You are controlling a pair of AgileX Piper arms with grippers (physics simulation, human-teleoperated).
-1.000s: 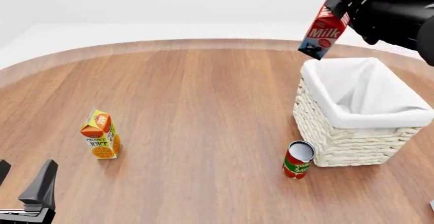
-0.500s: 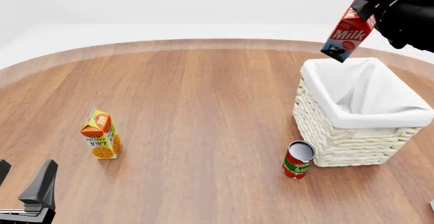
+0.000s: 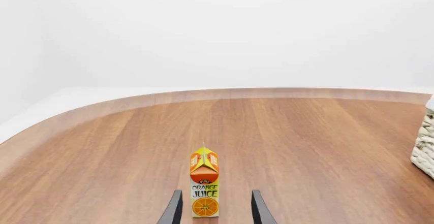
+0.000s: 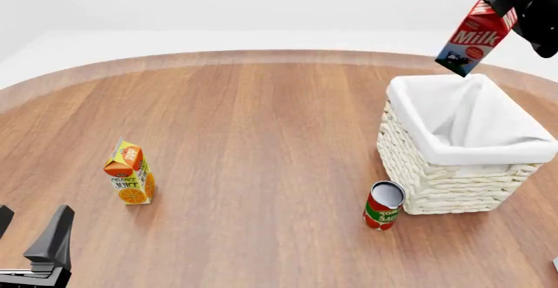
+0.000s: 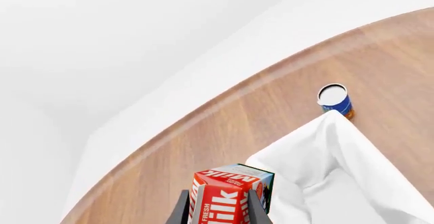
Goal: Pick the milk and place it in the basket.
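The milk (image 4: 475, 36), a red-topped carton with a blue and white base, hangs tilted in the air over the far edge of the basket (image 4: 436, 183). My right gripper (image 4: 500, 2) is shut on its red top at the upper right of the front view. In the right wrist view the milk (image 5: 227, 196) sits between the fingers of the right gripper (image 5: 217, 206), with the basket's white cloth lining (image 5: 326, 173) below it. My left gripper (image 4: 31, 228) stands open at the near left edge, holding nothing.
An orange juice carton (image 4: 131, 174) stands upright on the left of the wooden table, straight ahead of the left gripper (image 3: 215, 206) and its fingers. A red tomato can (image 4: 383, 206) stands by the basket's near left corner. The basket's wicker side (image 3: 426, 148) shows in the left wrist view.
The right gripper has carried the milk to the right and slightly up, from left of the basket's far corner to over its far edge. The left arm has not moved.
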